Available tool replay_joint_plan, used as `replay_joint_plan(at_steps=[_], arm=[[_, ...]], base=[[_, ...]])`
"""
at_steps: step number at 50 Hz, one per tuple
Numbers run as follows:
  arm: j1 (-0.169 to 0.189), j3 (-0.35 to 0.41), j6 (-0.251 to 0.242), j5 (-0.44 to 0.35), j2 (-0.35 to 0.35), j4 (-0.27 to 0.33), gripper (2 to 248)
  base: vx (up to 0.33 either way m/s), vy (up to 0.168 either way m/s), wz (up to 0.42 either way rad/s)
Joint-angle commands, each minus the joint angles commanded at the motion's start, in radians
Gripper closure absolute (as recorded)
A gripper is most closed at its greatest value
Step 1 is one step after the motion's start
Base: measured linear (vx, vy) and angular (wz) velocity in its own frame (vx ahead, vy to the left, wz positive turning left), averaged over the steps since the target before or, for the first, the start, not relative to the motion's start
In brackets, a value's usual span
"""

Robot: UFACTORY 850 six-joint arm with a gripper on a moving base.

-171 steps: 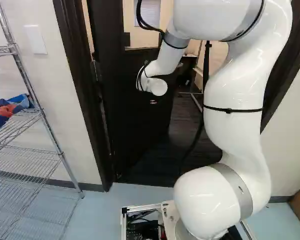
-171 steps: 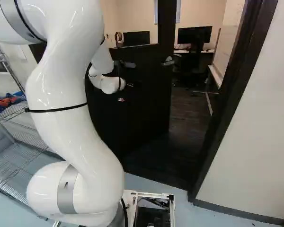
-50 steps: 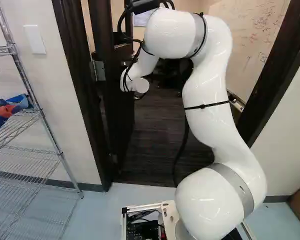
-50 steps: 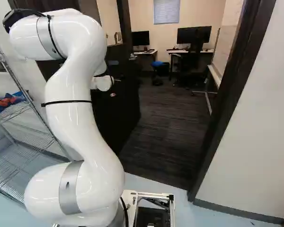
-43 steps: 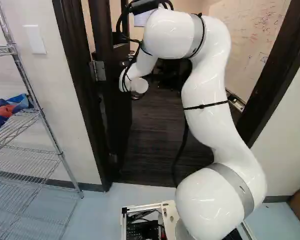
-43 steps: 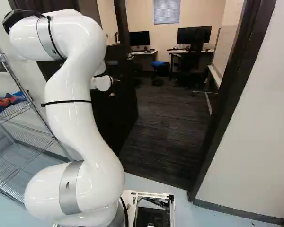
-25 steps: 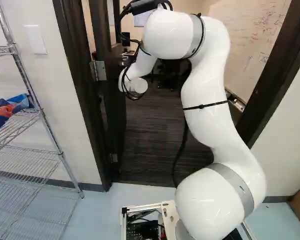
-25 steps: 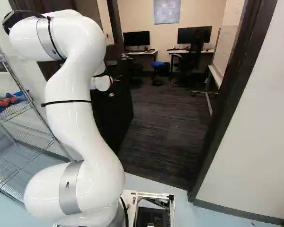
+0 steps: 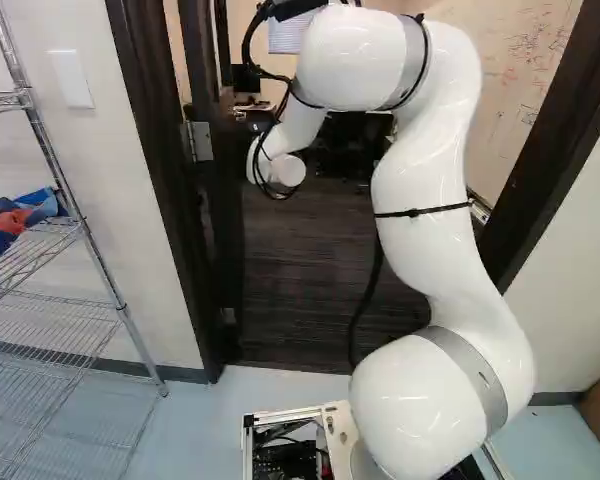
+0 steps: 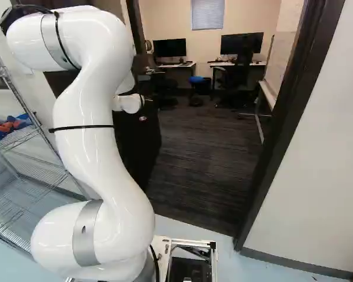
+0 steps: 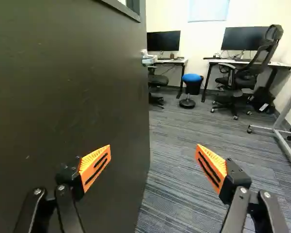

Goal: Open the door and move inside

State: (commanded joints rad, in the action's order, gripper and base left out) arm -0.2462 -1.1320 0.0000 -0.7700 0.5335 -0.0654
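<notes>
The dark door (image 9: 215,210) stands swung inward on its hinge (image 9: 199,141) at the left of the doorway. In the right base view the arm partly covers the door (image 10: 142,141). My white wrist (image 9: 277,172) reaches into the opening beside it, hiding the gripper from the base views. In the wrist view, the gripper (image 11: 153,149) is open with nothing between its orange pads; one finger is in front of the door face (image 11: 72,82), the other over the room's carpet (image 11: 177,170). Whether the first finger touches the door cannot be told. The handle is not clearly visible.
The right door frame (image 10: 282,123) bounds the opening. A wire shelf (image 9: 55,250) stands left outside. Inside are desks with monitors (image 11: 163,41), an office chair (image 11: 242,73), a blue-topped stool (image 11: 191,82) and a rolling stand's metal leg (image 11: 286,145) at the right.
The door has swung much farther into the room, widening the opening. My arm first moved left in the left base view, then slightly back right. The base has not moved.
</notes>
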Motion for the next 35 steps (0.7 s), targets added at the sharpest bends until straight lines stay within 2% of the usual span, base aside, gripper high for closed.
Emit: replay_joint_plan(at_steps=[35], arm=[[0.055,0.196,0.0,0.0,-0.155,0.011,3]], base=[[0.0,0.0,0.0]])
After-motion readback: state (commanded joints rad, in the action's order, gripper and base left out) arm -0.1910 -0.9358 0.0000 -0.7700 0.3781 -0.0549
